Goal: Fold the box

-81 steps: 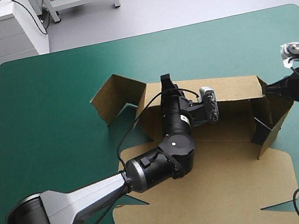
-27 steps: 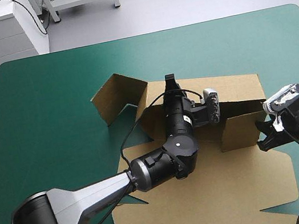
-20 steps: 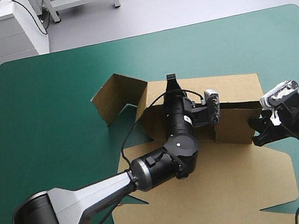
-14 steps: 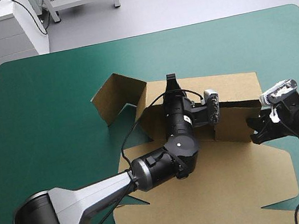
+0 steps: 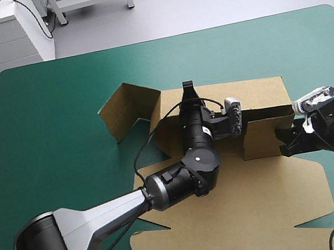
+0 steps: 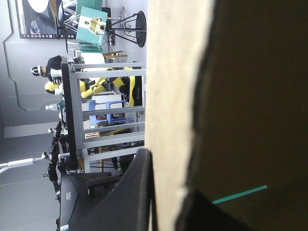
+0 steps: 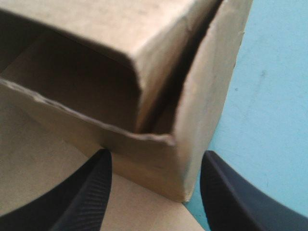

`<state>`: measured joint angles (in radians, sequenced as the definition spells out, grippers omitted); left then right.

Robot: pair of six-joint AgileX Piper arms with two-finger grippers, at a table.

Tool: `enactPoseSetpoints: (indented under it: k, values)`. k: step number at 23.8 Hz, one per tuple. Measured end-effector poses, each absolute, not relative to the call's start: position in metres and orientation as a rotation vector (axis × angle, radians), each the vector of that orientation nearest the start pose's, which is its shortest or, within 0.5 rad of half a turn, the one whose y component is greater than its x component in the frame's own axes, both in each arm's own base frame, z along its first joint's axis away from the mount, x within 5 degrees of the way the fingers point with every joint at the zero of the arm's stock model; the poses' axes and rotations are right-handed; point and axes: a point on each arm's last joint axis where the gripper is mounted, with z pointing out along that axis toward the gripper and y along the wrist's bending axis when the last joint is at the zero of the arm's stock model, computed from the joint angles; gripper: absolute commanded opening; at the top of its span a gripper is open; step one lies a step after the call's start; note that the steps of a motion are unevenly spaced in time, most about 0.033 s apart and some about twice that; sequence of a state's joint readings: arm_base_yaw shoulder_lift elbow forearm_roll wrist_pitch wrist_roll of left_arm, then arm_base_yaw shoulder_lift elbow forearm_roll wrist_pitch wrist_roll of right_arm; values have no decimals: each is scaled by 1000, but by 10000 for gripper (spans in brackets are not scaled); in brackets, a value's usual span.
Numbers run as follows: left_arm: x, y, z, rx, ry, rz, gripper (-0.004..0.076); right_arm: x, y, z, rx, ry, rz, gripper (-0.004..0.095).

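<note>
Near the middle of the teal-green tabletop [image 5: 50, 87] lies the brown box [image 5: 274, 184], its far wall raised and its broad lid flat toward the near edge. On that far wall the left hand [image 5: 187, 88] is clenched (the board's edge runs between its black fingers in the wrist view). At the box's upright right-end corner the right hand [image 7: 155, 155] stands released, fingers spread either side.
</note>
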<state>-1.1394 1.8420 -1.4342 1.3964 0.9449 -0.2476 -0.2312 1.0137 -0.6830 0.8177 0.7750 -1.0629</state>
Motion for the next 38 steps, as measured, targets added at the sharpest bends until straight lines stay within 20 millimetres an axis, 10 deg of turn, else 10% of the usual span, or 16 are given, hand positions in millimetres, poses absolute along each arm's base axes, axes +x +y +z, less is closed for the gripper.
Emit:
enactPoseSetpoints:
  k: [15, 20, 33, 38]
  values:
    - [241, -335, 299, 1451, 1379, 896, -8, 215, -1, 280, -382, 2146, 322, 506]
    - [241, -335, 298, 1456, 1374, 893, -8, 230, -5, 271, -331, 2134, 331, -3]
    - [241, -336, 298, 1445, 1376, 875, 8, 233, -7, 270, -393, 2108, 276, 0]
    - [240, -337, 298, 1437, 1384, 847, 204, 234, -8, 270, -345, 2119, 273, 0]
